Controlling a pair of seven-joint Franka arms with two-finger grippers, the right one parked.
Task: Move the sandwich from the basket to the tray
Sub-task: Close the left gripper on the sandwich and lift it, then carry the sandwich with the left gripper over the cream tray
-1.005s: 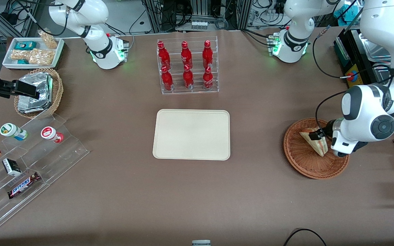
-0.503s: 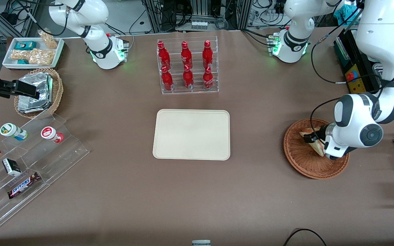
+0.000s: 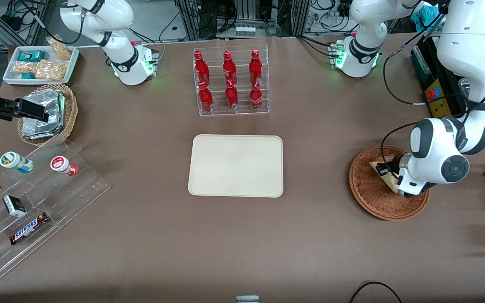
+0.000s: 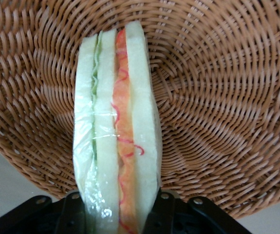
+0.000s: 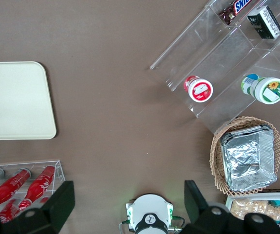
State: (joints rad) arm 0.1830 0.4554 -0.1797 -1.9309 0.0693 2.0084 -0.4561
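The sandwich [image 3: 389,181], a pale bread wedge with orange-red and green layers, lies in the reddish-brown wicker basket [image 3: 373,203] toward the working arm's end of the table. My left gripper [image 3: 383,169] is down in the basket with its fingers against both flat sides of the sandwich. In the left wrist view the sandwich [image 4: 115,122] stands edge-on between the black fingers [image 4: 165,214] of the gripper [image 4: 118,217], with the basket weave [image 4: 217,97] under it. The cream tray [image 3: 235,165] lies bare at the table's middle, also in the right wrist view [image 5: 13,100].
A clear rack of red bottles [image 3: 230,82] stands farther from the front camera than the tray. Toward the parked arm's end are a tan basket of foil packets [image 3: 46,113], a white snack tray [image 3: 40,64] and acrylic steps with snacks [image 3: 36,198].
My left gripper has come down lower over the sandwich and its fingers have come against the bread. The sandwich stays in the basket.
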